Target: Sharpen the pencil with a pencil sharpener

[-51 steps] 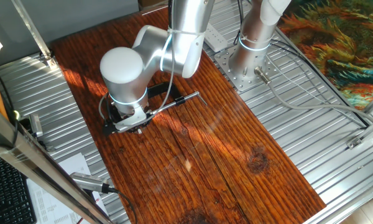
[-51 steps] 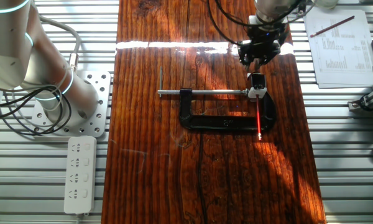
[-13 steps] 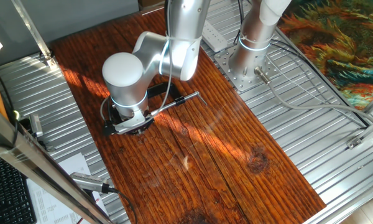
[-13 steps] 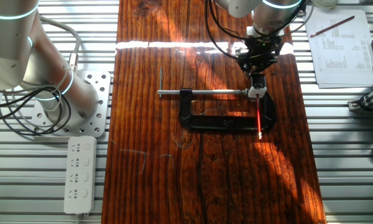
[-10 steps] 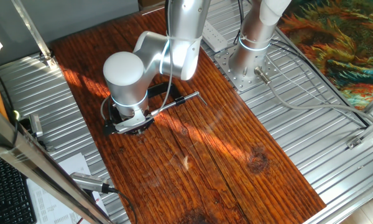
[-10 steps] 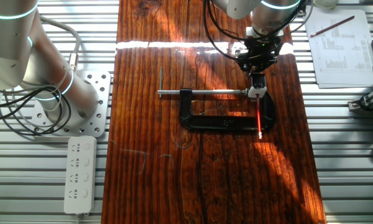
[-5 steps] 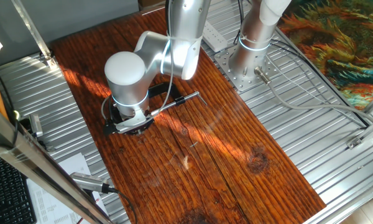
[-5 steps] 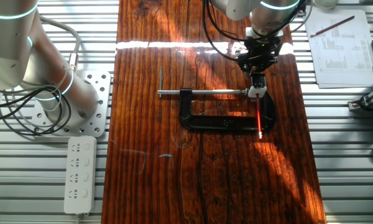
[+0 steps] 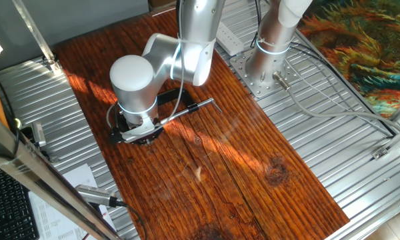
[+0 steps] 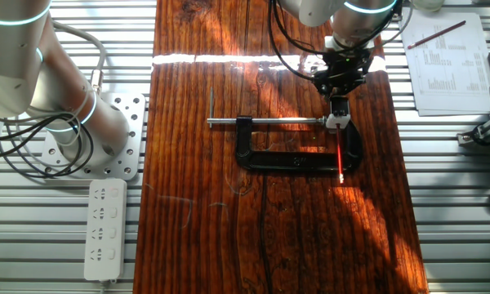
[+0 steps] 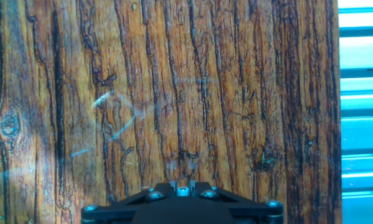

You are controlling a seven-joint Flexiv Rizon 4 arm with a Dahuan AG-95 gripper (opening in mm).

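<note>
In the other fixed view the pencil (image 10: pixel 340 155), a thin red stick, lies across the open end of a big black C-clamp (image 10: pixel 294 160) with a silver screw rod (image 10: pixel 265 122). The pencil sharpener (image 10: pixel 336 111), a small black lump with a pale spot, sits at the pencil's far end. My gripper (image 10: pixel 337 96) points down right at the sharpener, its fingertips at or around it. The wrist hides the fingers in one fixed view. The hand view shows only wood grain, the ribbed metal table at the right and the gripper's base (image 11: pixel 181 208), with no fingers, sharpener or pencil.
A second arm's base (image 10: pixel 106 135) and a white power strip (image 10: pixel 104 229) stand left of the wooden board. A printed sheet (image 10: pixel 445 61) lies at the right. The board's right edge (image 10: pixel 396 163) is close to the clamp. The clamp's rod (image 9: pixel 187 111) pokes out beside the wrist.
Five seconds ago the gripper hung a little above the sharpener; it has come down onto it. Over the last second it only wobbles slightly; pencil and clamp have not moved.
</note>
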